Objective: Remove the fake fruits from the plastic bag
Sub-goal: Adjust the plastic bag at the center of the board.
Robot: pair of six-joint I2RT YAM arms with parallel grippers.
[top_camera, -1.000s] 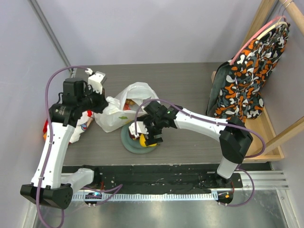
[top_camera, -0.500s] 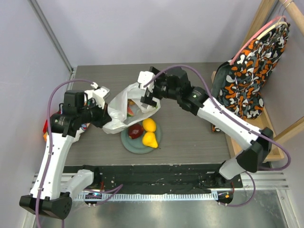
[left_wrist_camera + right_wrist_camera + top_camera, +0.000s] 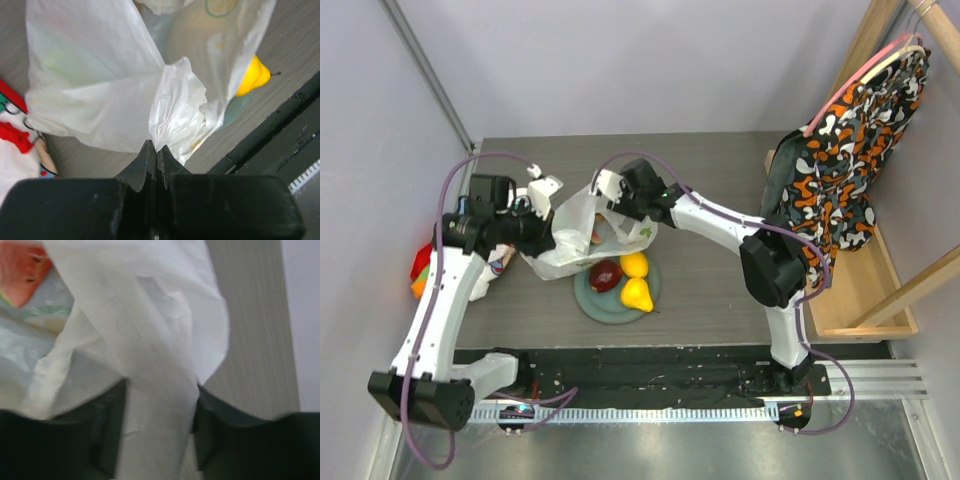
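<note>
The counter is dark wood grain, and everything but the clothes rack sits on its left half.

**Arms**
- The left arm comes up the 9 o'clock edge of the top view. It folds over at its elbow and points its wrist toward 3 o'clock.
- The right arm rises from its base at about 5 o'clock and bends at the elbow. Its forearm stretches toward 10 o'clock, ending over the bag.

**Bag**
- The plastic bag is just left of the middle of the counter, stretched between the two claws.
- The left claw is clenched tight on a bunched fold at the bag's 9 o'clock side, fingers pressed together with the film pinched between them.
- The right claw is at the bag's 1 o'clock edge. A thick fold of film fills the gap between its fingers and touches both, so it looks like it's closing on the bag. That view is blurry, though.

**Other stuff**
- A round grey-green plate sits at 5 o'clock from the bag, with the bag's lower edge hanging over its rim.
- A colourful cloth lies at 9 o'clock, under the left arm.

**Fruit**
- Three pieces are on the plate: a dark red apple, a lemon and a yellow pear, all bunched close together.
- A watermelon slice is inside the bag, showing red in the right wrist view.
</note>
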